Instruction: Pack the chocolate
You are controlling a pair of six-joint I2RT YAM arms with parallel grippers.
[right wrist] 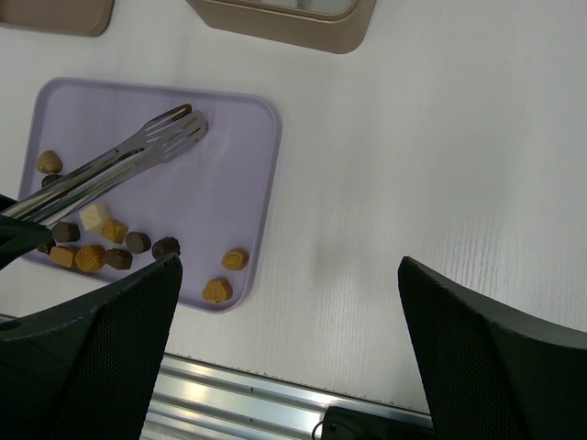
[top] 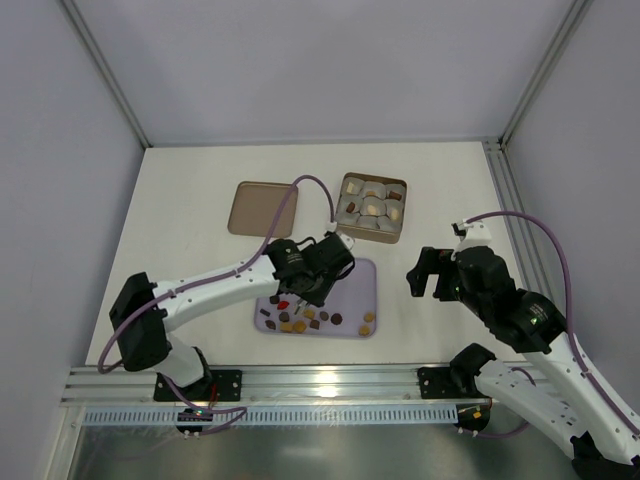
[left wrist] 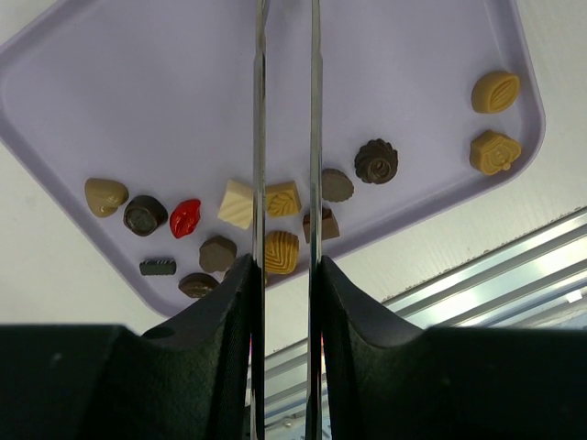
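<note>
Mostly loose on the lilac tray (left wrist: 138,92): chocolate (left wrist: 237,203), strewn along the near edge in a ragged row, with two tan pieces off toward the near right corner. Dark, tan, cream, one red. A few more seemingly already seated in the cup liners of the box (right wrist: 293,23) beyond the tray.

Judged light, rigid, brittle at the moulded ridges. Likely to skid on the smooth tray when nudged, and to scuff or crack under a hard squeeze. Best taken low across the two flattest flanks with a gentle pinch. Domed and shell shapes probably prone to squirting out sideways.

Left gripper (left wrist: 286,275): clamped around the handle of metal tongs (right wrist: 138,156), both blades pressed nearly parallel. Tong tips over the bare middle of the tray, close together, nothing visible between them. Right gripper (right wrist: 289,266): spread wide, empty, over bare table (right wrist: 440,165) to the right of the tray.

Crowding as the main obstacle: cream, tan and brown pieces touching or just beside one another near the blades, so little room for a tip on each side. Easier first picks probably the two isolated tan ones. Tray lip close in front of the row. Flat brown lid (top: 263,208) left of the box, apart from it. Rail (top: 320,378) along the table's near edge.
</note>
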